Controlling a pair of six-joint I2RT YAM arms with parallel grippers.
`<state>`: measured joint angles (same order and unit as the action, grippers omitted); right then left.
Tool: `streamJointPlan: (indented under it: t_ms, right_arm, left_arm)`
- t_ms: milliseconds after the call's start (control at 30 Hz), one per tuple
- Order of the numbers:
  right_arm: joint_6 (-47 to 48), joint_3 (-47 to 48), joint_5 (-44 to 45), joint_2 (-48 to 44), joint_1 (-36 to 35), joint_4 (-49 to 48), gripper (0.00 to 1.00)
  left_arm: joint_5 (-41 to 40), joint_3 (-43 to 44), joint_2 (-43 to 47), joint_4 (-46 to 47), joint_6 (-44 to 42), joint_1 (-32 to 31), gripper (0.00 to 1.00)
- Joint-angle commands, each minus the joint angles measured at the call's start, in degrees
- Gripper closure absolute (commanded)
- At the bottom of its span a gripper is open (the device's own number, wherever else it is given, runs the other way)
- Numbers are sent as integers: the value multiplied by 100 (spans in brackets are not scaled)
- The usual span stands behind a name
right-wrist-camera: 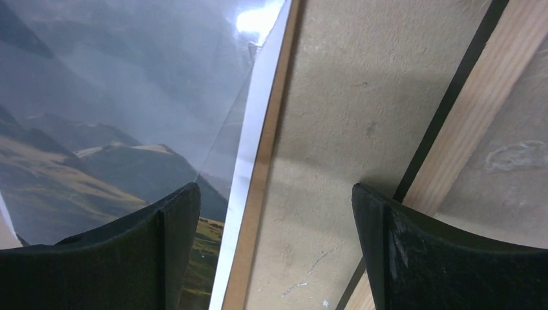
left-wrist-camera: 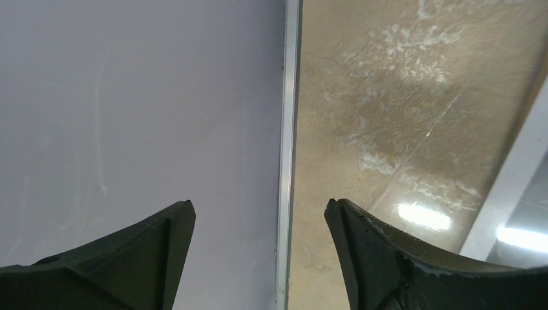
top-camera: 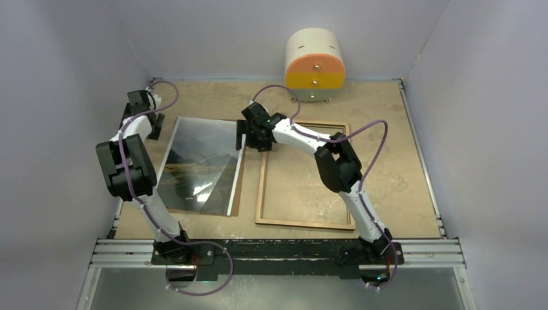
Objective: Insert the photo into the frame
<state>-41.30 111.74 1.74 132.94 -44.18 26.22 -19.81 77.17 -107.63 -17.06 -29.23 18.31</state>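
The photo, a dark landscape print with a white border, lies face up left of centre on a brown backing board. Right of it the frame lies flat with its light wood side up. My left gripper hangs open by the photo's far left corner. In the left wrist view the left gripper holds nothing, with the wall rail and bare table below. My right gripper is open over the photo's far right edge. In the right wrist view the right gripper spans the photo's white border, the board and table; the frame runs at right.
A cream and orange drawer box stands at the back wall. Grey walls close in the table on three sides, with a metal rail along the left one. A clear glossy sheet seems to lie over part of the photo.
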Motion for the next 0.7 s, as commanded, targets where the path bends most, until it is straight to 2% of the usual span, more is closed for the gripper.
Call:
streamJointPlan:
  t_ms: [0,133,433,667]
  right_arm:
    - [-251,224,-334,45,41,-54,13]
    - [-289,199,-519,265,41,-49,13]
    - [-699,-135,-725,359,301,-434,13]
    - [-1114,-330,-1091,413,418,-798,14]
  left_arm:
    - [-430,-258,-191,600,67,6,20]
    - [-536,-548,-259,887,170,7,20]
    - [-312,-811,-586,896,411,-20,19]
    - [711,-873,-607,279,682,-66,19]
